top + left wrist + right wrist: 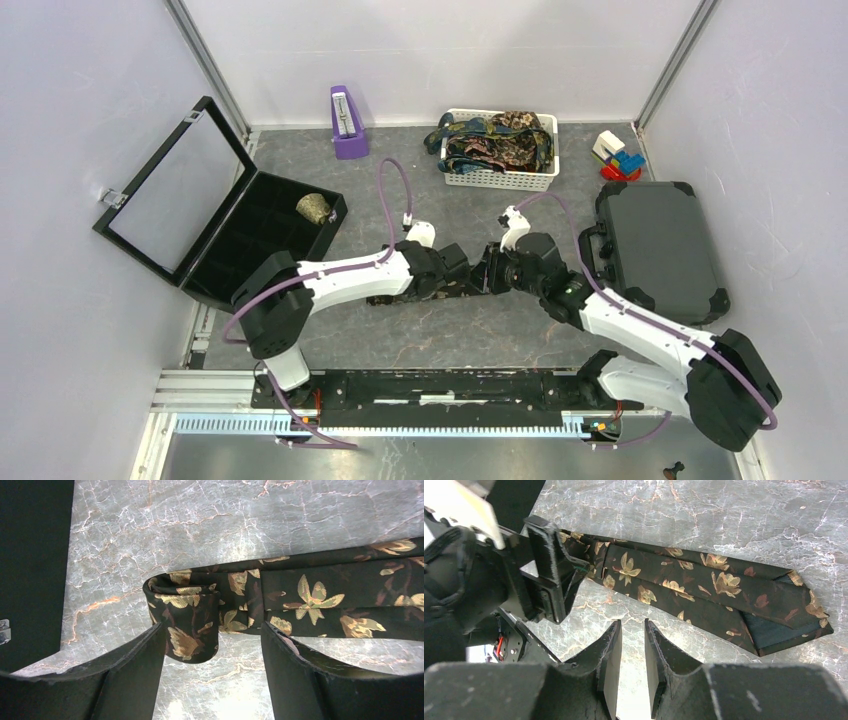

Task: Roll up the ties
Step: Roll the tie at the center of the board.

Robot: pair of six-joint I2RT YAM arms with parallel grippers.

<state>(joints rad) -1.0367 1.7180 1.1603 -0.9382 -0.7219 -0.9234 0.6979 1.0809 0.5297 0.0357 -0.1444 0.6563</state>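
A dark brown tie with gold flowers [310, 590] lies flat on the marble table, its narrow end folded over into a loose loop [192, 625]. My left gripper [212, 645] is open, and the looped end sits between its fingers, beside the left one. In the right wrist view the tie [694, 585] runs to its pointed wide end at the right. My right gripper [631, 640] hovers above the tie with its jaws a narrow gap apart and nothing between them. In the top view both grippers meet over the tie [395, 298] at mid-table.
A white basket [500, 178] at the back holds several more ties. An open black case [255, 230] at the left holds one rolled tie [314, 208]. A purple metronome [347, 122], a grey hard case [655, 250] and toy blocks [618, 157] stand around.
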